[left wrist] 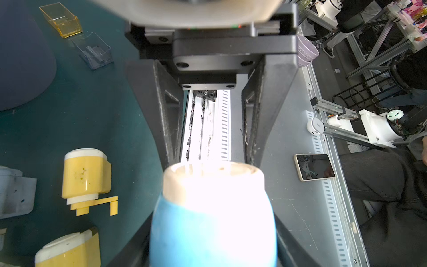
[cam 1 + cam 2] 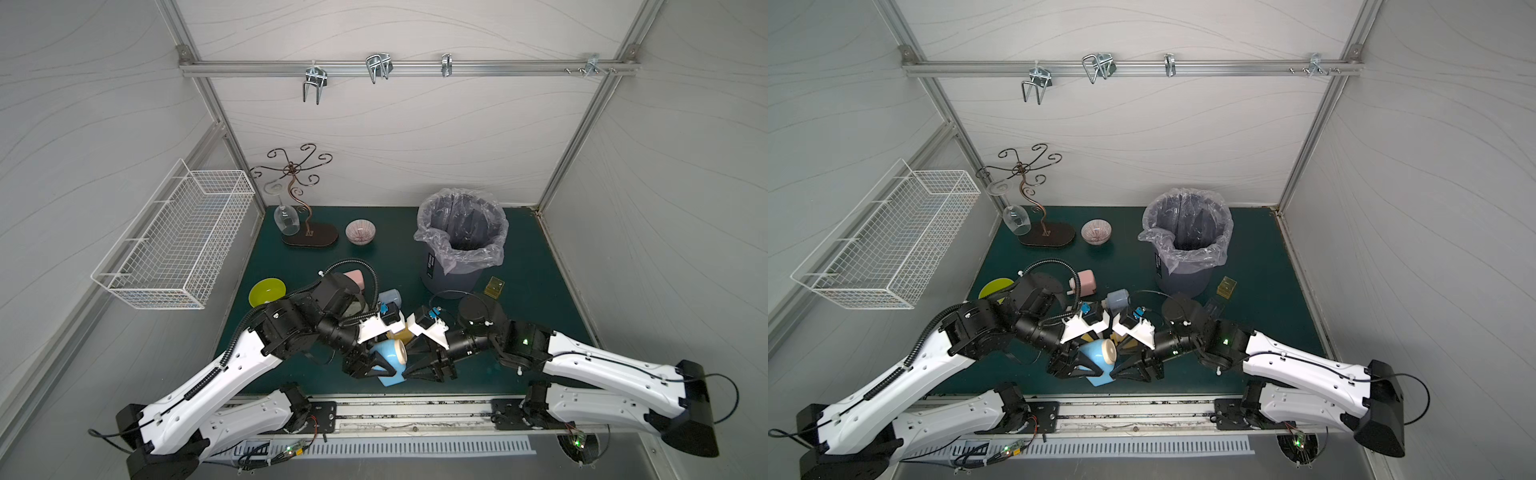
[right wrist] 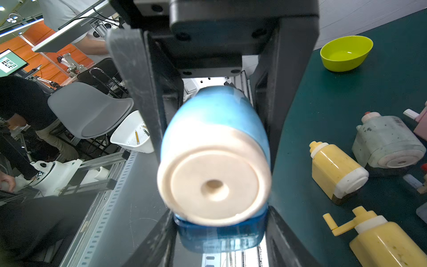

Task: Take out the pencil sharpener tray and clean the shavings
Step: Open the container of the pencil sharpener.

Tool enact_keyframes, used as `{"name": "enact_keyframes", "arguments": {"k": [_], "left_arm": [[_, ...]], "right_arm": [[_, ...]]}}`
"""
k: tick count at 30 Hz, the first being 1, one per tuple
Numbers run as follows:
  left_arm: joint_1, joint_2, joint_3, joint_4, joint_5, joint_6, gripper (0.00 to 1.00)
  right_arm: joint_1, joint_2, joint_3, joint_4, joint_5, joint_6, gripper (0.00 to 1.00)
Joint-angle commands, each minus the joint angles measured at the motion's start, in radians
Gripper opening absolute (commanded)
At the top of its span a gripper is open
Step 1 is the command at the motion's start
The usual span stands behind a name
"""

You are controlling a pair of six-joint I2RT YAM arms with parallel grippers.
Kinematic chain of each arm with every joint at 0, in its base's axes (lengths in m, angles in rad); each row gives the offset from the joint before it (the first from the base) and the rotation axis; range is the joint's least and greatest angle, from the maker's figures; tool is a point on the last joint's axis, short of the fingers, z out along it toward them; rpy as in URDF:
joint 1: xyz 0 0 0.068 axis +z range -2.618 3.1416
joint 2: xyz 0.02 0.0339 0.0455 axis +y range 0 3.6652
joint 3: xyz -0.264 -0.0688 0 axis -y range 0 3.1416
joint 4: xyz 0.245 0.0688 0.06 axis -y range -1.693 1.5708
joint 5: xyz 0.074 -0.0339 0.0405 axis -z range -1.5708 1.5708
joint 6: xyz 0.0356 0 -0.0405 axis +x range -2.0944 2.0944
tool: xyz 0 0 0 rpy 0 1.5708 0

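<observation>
Left gripper (image 2: 384, 365) clamps blue sharpener (image 3: 215, 120) body, near table edge, centre. Right gripper (image 2: 407, 363) pinches clear blue tray (image 3: 219, 238) under white face. We judge tray light, stiff, slick: grip side walls, pull straight, keep level. Shavings unseen, presumably inside. Bin (image 2: 449, 278) far right.

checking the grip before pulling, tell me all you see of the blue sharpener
The blue egg-shaped plastic pencil sharpener has a round cream front face with a pencil hole and a translucent blue tray under its body. Held near the green table's front edge, it faces the right claw. The left claw clamps its body; the right one pinches the tray's sides.
</observation>
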Motion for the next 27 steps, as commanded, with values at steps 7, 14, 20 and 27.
{"name": "enact_keyframes", "arguments": {"k": [7, 14, 20, 27], "left_arm": [[-0.003, -0.004, 0.01, 0.02, 0.007, 0.002, 0.0], [-0.004, -0.002, 0.005, 0.013, 0.004, 0.003, 0.0], [-0.003, 0.003, 0.002, 0.005, 0.004, 0.005, 0.0], [-0.003, 0.001, 0.013, -0.009, -0.006, 0.013, 0.0]], "right_arm": [[-0.07, -0.044, -0.014, -0.032, -0.031, 0.023, 0.0], [-0.101, -0.064, -0.024, -0.052, -0.047, 0.017, 0.0], [-0.125, -0.08, -0.025, -0.074, -0.063, 0.008, 0.0], [-0.144, -0.113, -0.019, -0.144, -0.072, -0.022, 0.0]]}}
